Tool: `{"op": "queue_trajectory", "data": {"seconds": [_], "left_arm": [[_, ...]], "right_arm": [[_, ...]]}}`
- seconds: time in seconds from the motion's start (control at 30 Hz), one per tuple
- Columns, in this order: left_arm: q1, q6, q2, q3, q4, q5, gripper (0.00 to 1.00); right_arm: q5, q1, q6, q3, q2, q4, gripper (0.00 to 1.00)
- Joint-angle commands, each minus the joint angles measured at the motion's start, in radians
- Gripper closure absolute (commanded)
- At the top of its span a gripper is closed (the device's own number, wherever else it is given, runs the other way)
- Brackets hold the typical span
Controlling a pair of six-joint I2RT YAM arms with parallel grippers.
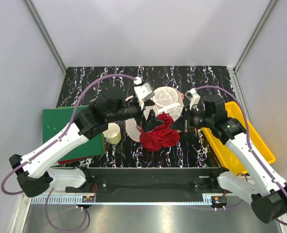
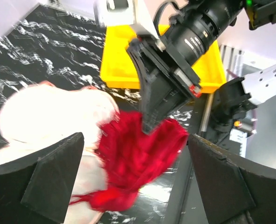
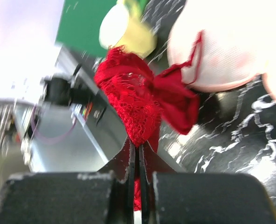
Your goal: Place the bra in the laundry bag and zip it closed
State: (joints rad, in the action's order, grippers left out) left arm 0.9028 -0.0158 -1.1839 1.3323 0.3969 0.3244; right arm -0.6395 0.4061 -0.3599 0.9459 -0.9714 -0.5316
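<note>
The right gripper (image 3: pixel 139 150) has its two fingers pressed together on a fold of the bra (image 1: pixel 158 136), pinching the red lace at the bunch's right-hand edge. The left gripper (image 2: pixel 134 140) stands with its fingers spread wide, one on each side of the red heap and touching neither the heap nor the bag as far as the wrist view shows.

The bra is crumpled at the middle of the table (image 1: pixel 206 82), toward the near edge. Its far-left part overlaps the rim of the laundry bag (image 1: pixel 165 97), and a thin strap lies across the pale fabric. The rest spills onto the black marbled top. The bag is washed out by glare in both wrist views, so I cannot tell how its zip stands.

A pale yellow cup (image 1: pixel 112 133) stands just left of the bag, between it and the green board (image 1: pixel 61 126) that runs along the table's left edge. The yellow tray (image 1: pixel 260 145) lies along the right edge, beneath the right arm's forearm. Both arms crowd the centre, their wrists close together over the bag. The widest bare stretch of tabletop lies behind the bag toward the far edge, with a narrower strip between the bra and the near edge
</note>
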Motion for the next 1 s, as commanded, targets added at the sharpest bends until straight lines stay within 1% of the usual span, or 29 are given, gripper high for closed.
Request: {"op": "queue_trajectory", "data": {"seconds": [0.0,0.1,0.13,0.2,0.23,0.37,0.43,0.47,0.5,0.57,0.63,0.8,0.83,0.87,0.9,0.93,0.97], "left_arm": [[-0.031,0.146,-0.026,0.087,0.126,0.087,0.01],[-0.035,0.140,-0.031,0.064,0.148,0.139,0.01],[-0.035,0.136,-0.034,0.056,0.152,0.200,0.01],[-0.035,0.123,-0.043,0.036,0.155,0.252,0.01],[-0.035,0.110,-0.051,0.033,0.154,0.290,0.01],[-0.033,0.062,-0.088,0.025,0.152,0.347,0.01],[-0.033,0.045,-0.102,0.019,0.143,0.375,0.06],[-0.033,0.042,-0.103,0.016,0.140,0.387,0.10],[-0.033,0.034,-0.103,0.005,0.123,0.393,0.16],[-0.033,0.019,-0.097,-0.002,0.109,0.397,0.21],[-0.033,0.019,-0.085,-0.012,0.097,0.397,0.29],[-0.033,-0.018,-0.065,-0.012,0.068,0.377,0.38],[-0.035,-0.019,-0.066,-0.007,0.066,0.375,0.42],[-0.035,-0.021,-0.068,0.002,0.068,0.374,0.43],[-0.035,-0.027,-0.066,0.007,0.069,0.342,0.42],[-0.039,-0.035,-0.063,0.013,0.074,0.308,0.32],[-0.045,-0.053,-0.051,0.019,0.076,0.239,0.21]], "right_arm": [[-0.227,0.005,0.133,0.065,0.016,-0.082,1.00],[-0.307,0.004,0.163,0.086,0.046,-0.094,1.00],[-0.321,0.003,0.170,0.099,0.051,-0.100,1.00],[-0.368,0.003,0.170,0.111,0.045,-0.105,1.00],[-0.380,0.005,0.173,0.123,0.040,-0.113,1.00],[-0.391,0.004,0.185,0.139,0.031,-0.128,1.00],[-0.385,0.004,0.187,0.142,0.033,-0.130,1.00],[-0.379,0.003,0.185,0.142,0.034,-0.130,1.00],[-0.374,0.003,0.185,0.142,0.036,-0.131,1.00],[-0.364,0.004,0.185,0.143,0.040,-0.134,1.00],[-0.358,0.005,0.181,0.142,0.043,-0.133,1.00],[-0.364,0.005,0.171,0.145,0.043,-0.122,1.00],[-0.350,0.005,0.165,0.146,0.040,-0.117,1.00],[-0.335,0.004,0.154,0.145,0.040,-0.108,1.00],[-0.316,0.005,0.122,0.145,0.036,-0.090,1.00],[-0.268,0.004,0.107,0.146,0.031,-0.087,1.00],[-0.238,0.003,0.090,0.148,0.014,-0.085,1.00]]}}
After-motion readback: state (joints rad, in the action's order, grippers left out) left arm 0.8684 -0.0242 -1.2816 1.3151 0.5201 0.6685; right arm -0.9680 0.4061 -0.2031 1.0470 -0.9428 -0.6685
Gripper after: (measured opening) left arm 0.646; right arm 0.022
